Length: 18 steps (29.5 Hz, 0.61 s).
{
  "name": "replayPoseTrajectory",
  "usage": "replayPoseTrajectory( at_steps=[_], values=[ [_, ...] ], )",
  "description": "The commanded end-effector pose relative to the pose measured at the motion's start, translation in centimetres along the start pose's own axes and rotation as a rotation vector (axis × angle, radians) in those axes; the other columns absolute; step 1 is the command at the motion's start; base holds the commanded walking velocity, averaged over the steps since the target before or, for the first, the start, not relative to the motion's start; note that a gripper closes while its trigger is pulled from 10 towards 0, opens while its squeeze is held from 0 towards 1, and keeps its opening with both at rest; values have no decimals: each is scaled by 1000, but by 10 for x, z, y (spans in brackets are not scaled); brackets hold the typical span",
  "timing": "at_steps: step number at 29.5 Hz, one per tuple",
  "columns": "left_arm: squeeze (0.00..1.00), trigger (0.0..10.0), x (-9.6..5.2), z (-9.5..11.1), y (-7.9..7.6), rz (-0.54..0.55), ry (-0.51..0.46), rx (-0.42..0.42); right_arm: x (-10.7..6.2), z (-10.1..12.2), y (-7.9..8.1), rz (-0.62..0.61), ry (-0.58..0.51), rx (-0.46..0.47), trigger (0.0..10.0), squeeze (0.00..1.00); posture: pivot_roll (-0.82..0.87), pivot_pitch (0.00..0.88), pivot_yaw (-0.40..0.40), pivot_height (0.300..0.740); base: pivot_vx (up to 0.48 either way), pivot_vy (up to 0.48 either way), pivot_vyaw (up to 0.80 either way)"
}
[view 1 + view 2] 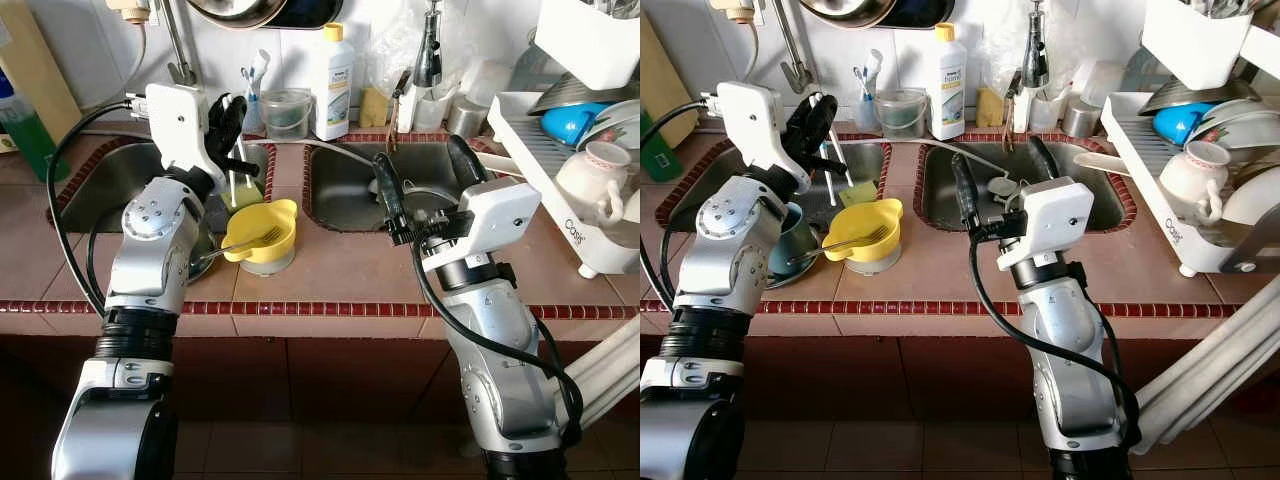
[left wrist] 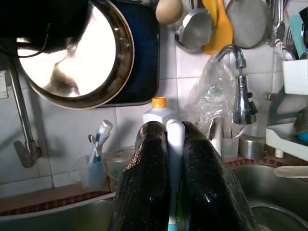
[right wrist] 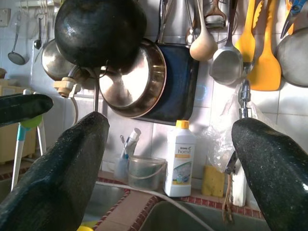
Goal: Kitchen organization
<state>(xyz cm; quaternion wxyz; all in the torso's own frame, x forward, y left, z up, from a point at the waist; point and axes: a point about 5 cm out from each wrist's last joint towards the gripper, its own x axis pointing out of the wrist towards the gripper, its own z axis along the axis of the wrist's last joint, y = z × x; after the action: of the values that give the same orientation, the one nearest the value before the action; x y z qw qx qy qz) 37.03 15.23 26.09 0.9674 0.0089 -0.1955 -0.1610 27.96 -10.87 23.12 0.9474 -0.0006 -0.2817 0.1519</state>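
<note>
You have a tiled tabletop (image 1: 330,275) with two sinks and a loaded dish rack (image 1: 560,190) on the right. Your left gripper (image 1: 228,125) hovers over the left sink (image 1: 110,180), fingers clamped on two thin white-handled utensils (image 2: 174,159), apparently brushes, hanging upright. Just beside them, at the front right corner of the left sink, stands a yellow bowl (image 1: 265,235) with a fork (image 1: 240,243) resting in it. Your right gripper (image 1: 425,175) sits above the right sink (image 1: 350,185), fingers spread wide, holding nothing. Judgement: keep the utensils vertical, clear the yellow bowl, and carry them towards the clear cup (image 1: 252,105) of brushes by the wall.
</note>
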Motion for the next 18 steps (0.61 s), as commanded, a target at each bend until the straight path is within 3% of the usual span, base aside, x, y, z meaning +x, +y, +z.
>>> replayPoseTrajectory(
  at_steps=[1, 18],
  values=[
    [0, 10000, 4, 6, 1, -4, -19, 0, 2, 3, 2, 7, -17, 0, 10000, 0, -266, 0, 51, 740, 270, 0, 0],
    [0, 10000, 5, 9, 3, -10, -24, 1, 3, 4, 3, 1, -22, 3, 10000, 0, -263, 0, 63, 740, 305, 0, 0]
  ],
)
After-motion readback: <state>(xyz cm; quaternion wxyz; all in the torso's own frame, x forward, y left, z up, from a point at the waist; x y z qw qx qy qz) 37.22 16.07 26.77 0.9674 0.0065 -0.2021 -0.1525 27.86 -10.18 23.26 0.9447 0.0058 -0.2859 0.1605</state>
